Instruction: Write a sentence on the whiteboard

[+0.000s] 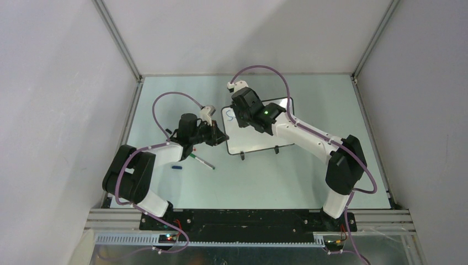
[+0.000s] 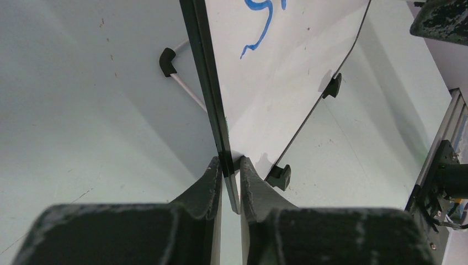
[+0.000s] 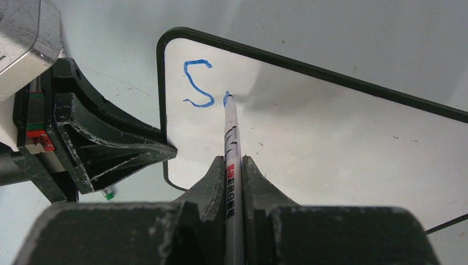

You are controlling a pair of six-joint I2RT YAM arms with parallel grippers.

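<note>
The whiteboard [image 1: 259, 132] sat near the middle of the pale green surface [image 1: 309, 176], its two black feet along the near edge. The left gripper [image 2: 230, 164] was clamped on the thin black frame at the board's left edge, one finger on each face. The right gripper [image 3: 233, 163] was closed tight around a white marker [image 3: 230, 138], whose tip touched the board in its far left corner. Of the sentence [image 3: 191, 85], only a blue "S" and a small blue mark just right of it, at the marker tip, could be read. On the surface near the left arm lay a thin white pen with a green end [image 1: 202, 162] and, to its left, a small blue cap [image 1: 176, 166].
</note>
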